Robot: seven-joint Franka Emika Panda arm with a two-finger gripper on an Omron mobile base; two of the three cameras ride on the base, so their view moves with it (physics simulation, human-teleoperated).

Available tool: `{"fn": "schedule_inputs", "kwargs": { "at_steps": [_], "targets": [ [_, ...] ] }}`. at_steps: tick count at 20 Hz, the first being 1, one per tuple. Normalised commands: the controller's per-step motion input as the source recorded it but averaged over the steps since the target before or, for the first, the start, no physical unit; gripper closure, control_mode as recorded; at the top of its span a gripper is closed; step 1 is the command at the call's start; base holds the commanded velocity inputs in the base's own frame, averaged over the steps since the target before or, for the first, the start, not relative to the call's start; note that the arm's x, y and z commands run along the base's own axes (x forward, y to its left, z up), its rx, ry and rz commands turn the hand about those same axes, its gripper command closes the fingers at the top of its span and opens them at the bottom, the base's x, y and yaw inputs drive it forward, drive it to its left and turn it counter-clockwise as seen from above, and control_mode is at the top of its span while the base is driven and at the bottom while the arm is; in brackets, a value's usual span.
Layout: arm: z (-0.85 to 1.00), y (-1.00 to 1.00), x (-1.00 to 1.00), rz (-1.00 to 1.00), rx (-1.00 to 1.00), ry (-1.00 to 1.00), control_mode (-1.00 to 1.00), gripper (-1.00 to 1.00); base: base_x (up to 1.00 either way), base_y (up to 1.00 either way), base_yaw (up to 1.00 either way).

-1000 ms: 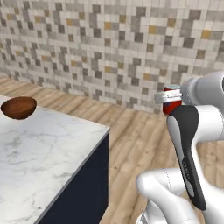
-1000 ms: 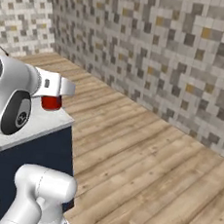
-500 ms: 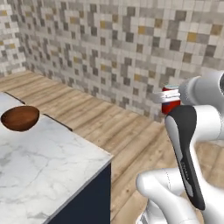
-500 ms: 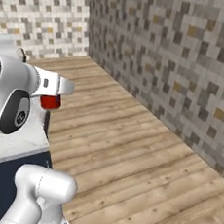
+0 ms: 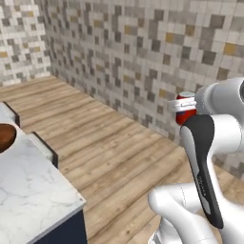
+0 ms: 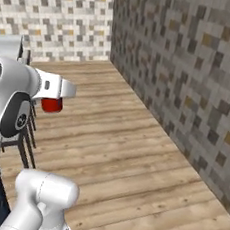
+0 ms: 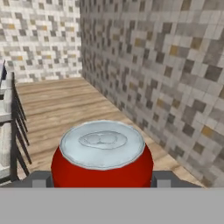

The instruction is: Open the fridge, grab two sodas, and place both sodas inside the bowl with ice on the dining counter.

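Left base view, far left: round reddish-brown wooden bowl [image 5: 5, 137] rests on the white grey-veined marble surface [image 5: 33, 190]. Right — the claw [image 7: 101, 178] grips the red cylindrical soda can with silver top [image 7: 102, 153], held over wooden floor [image 6: 132, 159] near the mosaic tile wall [image 5: 143, 57].

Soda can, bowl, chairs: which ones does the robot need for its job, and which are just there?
Needed:
- soda can, held in the hand
- wooden bowl
- marble dining counter

Just there:
- dark chairs
- mosaic tile wall
- wood floor
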Motion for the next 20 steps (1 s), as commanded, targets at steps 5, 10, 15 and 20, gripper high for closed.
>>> {"fn": "schedule_inputs", "kwargs": {
  "at_steps": [5,10,15,20],
  "targets": [
    [0.00,0.00,0.00,0.00,0.00,0.00,1.00,1.00,0.70,-0.64,0.32],
    [0.00,0.00,0.00,0.00,0.00,0.00,1.00,1.00,0.79,-0.50,0.35],
    [0.00,0.00,0.00,0.00,0.00,0.00,1.00,1.00,0.83,-0.38,0.39],
    [0.00,0.00,0.00,0.00,0.00,0.00,1.00,1.00,0.74,-0.41,0.42]
  ]
}}
